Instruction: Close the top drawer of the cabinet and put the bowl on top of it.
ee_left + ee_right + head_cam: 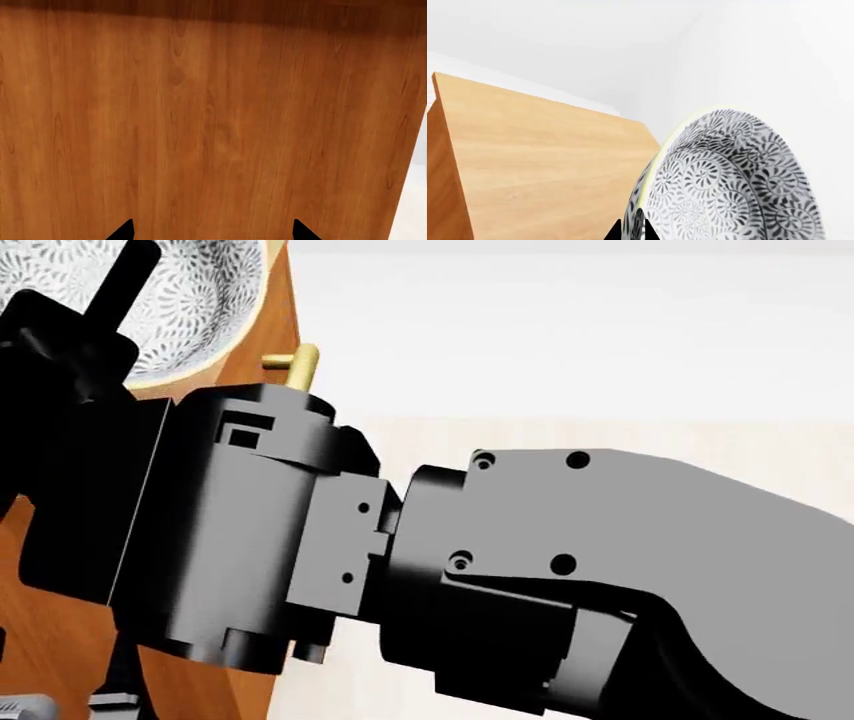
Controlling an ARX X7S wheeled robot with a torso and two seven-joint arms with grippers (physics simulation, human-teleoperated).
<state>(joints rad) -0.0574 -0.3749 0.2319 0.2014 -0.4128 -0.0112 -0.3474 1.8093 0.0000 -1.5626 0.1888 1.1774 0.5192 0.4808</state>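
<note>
Left wrist view: orange-brown wood-grain cabinet [213, 125] panel fills the picture, its grain running from the near edge to the far, shadowed edge. Two black tips of the left fingers [212, 231] stand well apart, spread wide with nothing between them.

Head view: the right arm's dark grey body covers most of the picture. Behind it, at the upper left, the round white ceramic bowl with dark grey floral pattern [200, 310] shows its inside, beside the cabinet's edge and a brass bar handle [300, 365] standing on end.

Right wrist view: the right fingers [632, 229] pinch the bowl's rim, closed on it. The bowl stands on edge, its opening facing sideways, beside the cabinet's flat top surface [540, 160].
</note>
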